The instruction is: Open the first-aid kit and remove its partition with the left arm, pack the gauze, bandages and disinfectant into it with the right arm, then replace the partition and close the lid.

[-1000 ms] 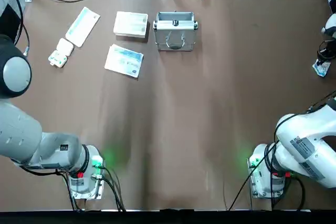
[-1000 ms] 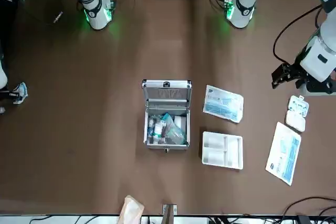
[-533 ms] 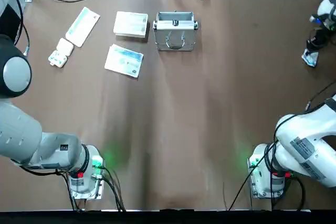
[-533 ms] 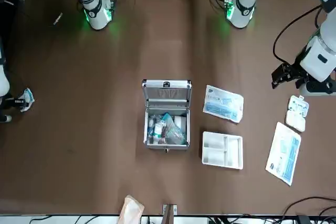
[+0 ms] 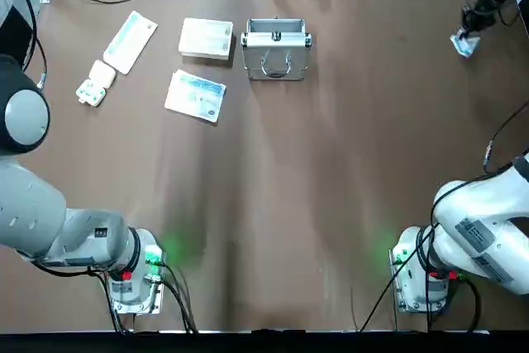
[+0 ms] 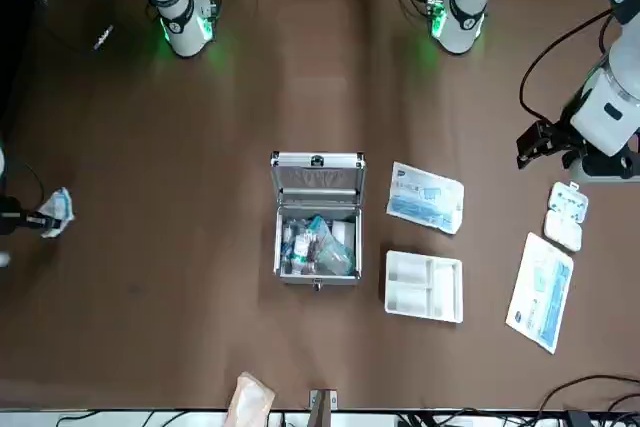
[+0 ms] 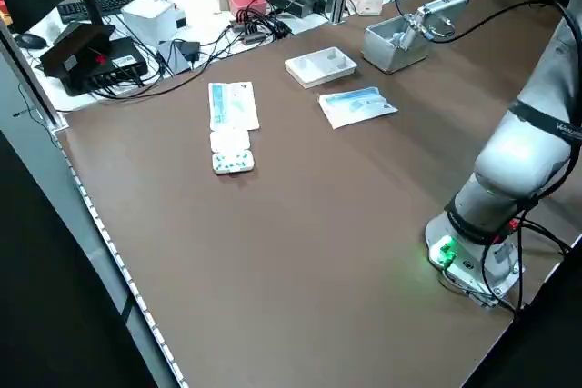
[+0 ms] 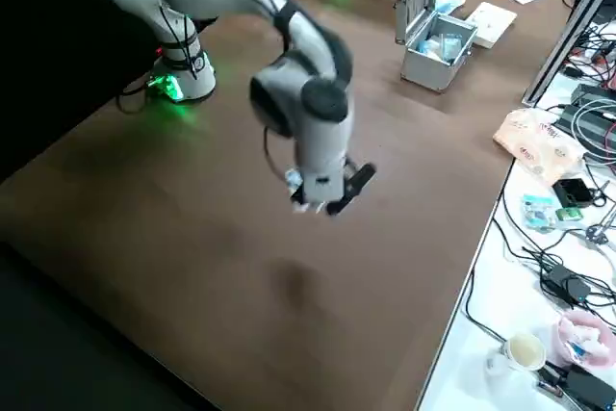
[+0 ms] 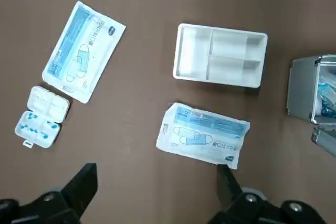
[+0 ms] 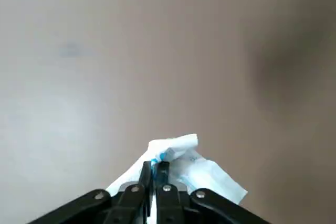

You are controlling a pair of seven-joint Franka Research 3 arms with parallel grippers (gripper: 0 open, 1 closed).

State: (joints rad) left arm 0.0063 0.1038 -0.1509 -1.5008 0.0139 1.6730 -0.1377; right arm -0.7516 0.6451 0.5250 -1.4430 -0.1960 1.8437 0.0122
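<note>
Standing open at the far middle of the tabletop (image 6: pixel 180 277), the first-aid kit (image 6: pixel 318 235) has its lid (image 6: pixel 318 179) raised upright on the robot's side of the case, and packets and small bottles are visible inside. Which of these is the disinfectant cannot be told.

The partition (image 6: pixel 424 286) lies out of the case on the tabletop, just beside the kit on the robot's left. A blue-and-white flat pack (image 6: pixel 426 197) lies near it, closer to the robot. Further left lie a small white pill box (image 6: pixel 565 215) and a long blue-white packet (image 6: pixel 540 292), close to one another.

Right hand (image 5: pixel 468 32): held at the far right corner of the tabletop, well apart from the kit. Its fingers (image 10: pixel 163 174) are pressed together on a small white and blue packet (image 10: pixel 181 163) — in the wrist view the packet sticks out beyond the fingertips.

Left hand (image 9: pixel 155 198): held above the left part of the tabletop, over the flat pack and the partition, fingers spread wide with nothing between them. In the front view it sits beside the pill box — clear of every item.
</note>
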